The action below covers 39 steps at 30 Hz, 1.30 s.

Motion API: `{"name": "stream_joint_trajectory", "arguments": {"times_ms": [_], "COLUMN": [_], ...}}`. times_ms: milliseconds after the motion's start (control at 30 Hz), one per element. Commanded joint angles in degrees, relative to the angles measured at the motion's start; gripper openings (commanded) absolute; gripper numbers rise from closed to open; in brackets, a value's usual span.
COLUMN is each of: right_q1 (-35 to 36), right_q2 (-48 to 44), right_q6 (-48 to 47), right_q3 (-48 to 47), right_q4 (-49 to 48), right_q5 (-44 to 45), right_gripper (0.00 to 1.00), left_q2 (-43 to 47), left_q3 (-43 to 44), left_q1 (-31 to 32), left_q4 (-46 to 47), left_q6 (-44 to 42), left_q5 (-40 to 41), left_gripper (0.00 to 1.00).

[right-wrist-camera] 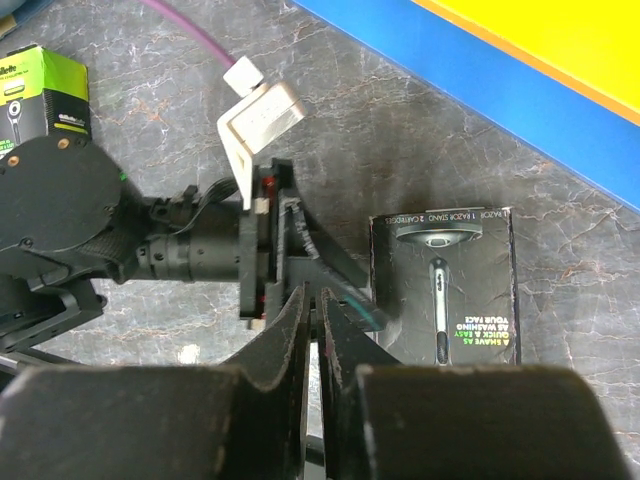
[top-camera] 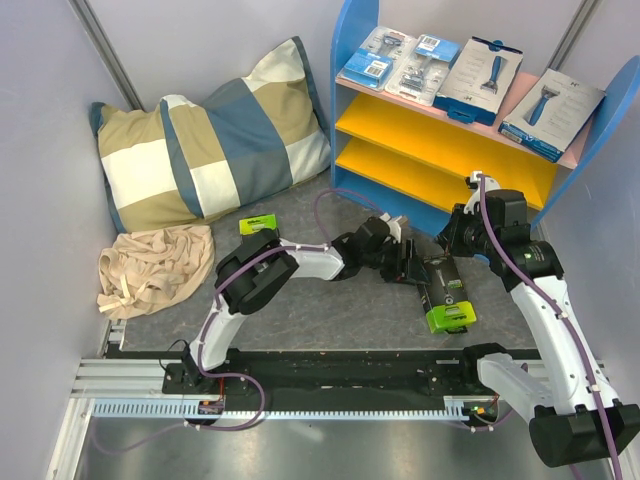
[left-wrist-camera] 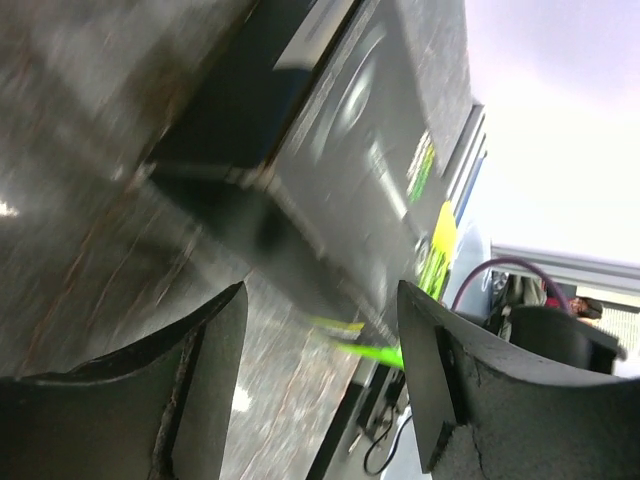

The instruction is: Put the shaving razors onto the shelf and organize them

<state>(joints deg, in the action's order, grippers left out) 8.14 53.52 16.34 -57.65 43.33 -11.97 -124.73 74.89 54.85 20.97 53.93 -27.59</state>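
One black-and-lime-green razor box [top-camera: 445, 290] lies flat on the dark table in front of the shelf [top-camera: 350, 60]; it also shows in the right wrist view [right-wrist-camera: 443, 290] and, blurred, in the left wrist view [left-wrist-camera: 350, 150]. My left gripper [top-camera: 408, 264] is open at the box's left end, and nothing sits between its fingers [left-wrist-camera: 215, 380]. My right gripper [top-camera: 453, 240] hovers well above, shut and empty [right-wrist-camera: 315, 295]. A second lime-green box [top-camera: 258, 225] lies behind the left arm. Two blister packs [top-camera: 375, 55] and two white boxes [top-camera: 482, 78] lie on the pink top board.
Both yellow lower boards [top-camera: 440, 135] hold nothing. A checked pillow [top-camera: 210, 140] leans in the back left corner, with a crumpled beige cloth [top-camera: 155, 268] in front of it. Grey walls close both sides.
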Motion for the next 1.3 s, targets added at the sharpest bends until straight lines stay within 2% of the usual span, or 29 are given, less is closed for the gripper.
{"name": "stream_joint_trajectory", "arguments": {"times_ms": [0, 167, 233, 267, 300, 367, 833, 1267], "right_q1": [0.21, 0.21, 0.29, 0.21, 0.21, 0.21, 0.21, 2.57], "right_q2": [-0.96, -0.78, -0.61, -0.69, -0.69, -0.78, -0.61, -0.08], "right_q6": [0.45, 0.45, 0.36, 0.36, 0.36, 0.36, -0.08, -0.52], "right_q3": [-0.1, 0.25, 0.26, 0.26, 0.26, 0.34, 0.34, 2.1], "right_q4": [-1.94, -2.28, -2.2, -2.2, -2.29, -2.2, -2.2, -1.93], "right_q5": [-0.16, -0.25, -0.43, -0.51, -0.51, -0.51, -1.48, -4.03], "right_gripper": [0.13, 0.14, 0.14, 0.14, 0.14, 0.14, 0.15, 0.15], "left_q2": [-2.18, -3.68, -4.47, -4.73, -4.91, -5.44, 2.2, 18.02], "left_q3": [4.73, 6.67, 6.85, 6.93, 6.93, 6.93, -2.02, -21.78], "left_q1": [0.96, 1.49, 1.49, 1.49, 1.49, 1.49, -1.15, -5.45], "left_q4": [-2.77, -7.43, -8.23, -8.66, -8.67, -8.75, -6.83, -5.85], "left_q6": [1.7, 2.58, 2.93, 3.02, 3.11, 3.37, 0.21, -3.22], "left_q5": [0.08, 1.84, 2.28, 2.46, 2.54, 2.37, 4.3, 5.8], "left_gripper": [0.69, 0.64, 0.51, 0.41, 0.18, 0.03, 0.02, 0.02]}}
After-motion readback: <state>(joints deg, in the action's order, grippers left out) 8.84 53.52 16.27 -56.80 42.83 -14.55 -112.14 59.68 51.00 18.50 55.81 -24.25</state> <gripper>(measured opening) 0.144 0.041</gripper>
